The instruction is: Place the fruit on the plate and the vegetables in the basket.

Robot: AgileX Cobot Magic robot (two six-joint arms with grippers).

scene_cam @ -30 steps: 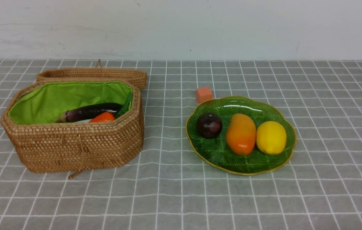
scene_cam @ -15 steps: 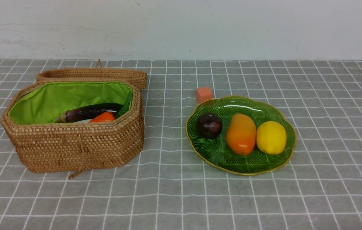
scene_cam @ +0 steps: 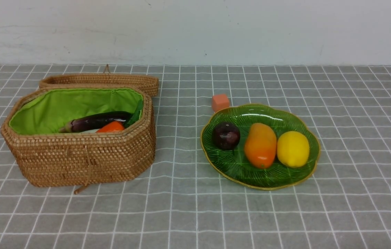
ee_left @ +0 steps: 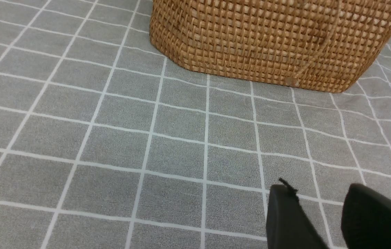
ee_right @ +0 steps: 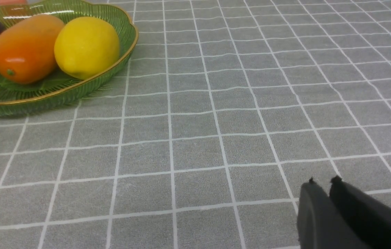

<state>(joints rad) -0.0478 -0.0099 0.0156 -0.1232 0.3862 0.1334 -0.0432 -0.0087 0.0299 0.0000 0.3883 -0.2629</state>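
The green ribbed plate [scene_cam: 261, 186] on the right holds a dark maroon fruit [scene_cam: 226, 135], an orange-yellow mango [scene_cam: 260, 145] and a yellow lemon [scene_cam: 293, 149]. On the left, the open woven basket [scene_cam: 78, 162] contains a purple eggplant [scene_cam: 95, 121], an orange carrot [scene_cam: 111, 127] and a sliver of white radish [scene_cam: 88, 131]. Neither arm shows in the front view. My left gripper [ee_left: 320, 193] hovers open and empty over the cloth, short of the basket [ee_left: 271, 38]. My right gripper [ee_right: 324, 181] is shut on nothing, well away from the plate [ee_right: 60, 93].
The basket's woven lid [scene_cam: 98, 80] lies right behind the basket. A small orange cube [scene_cam: 220, 102] sits on the grey checked cloth just behind the plate. A white wall closes off the far edge of the table.
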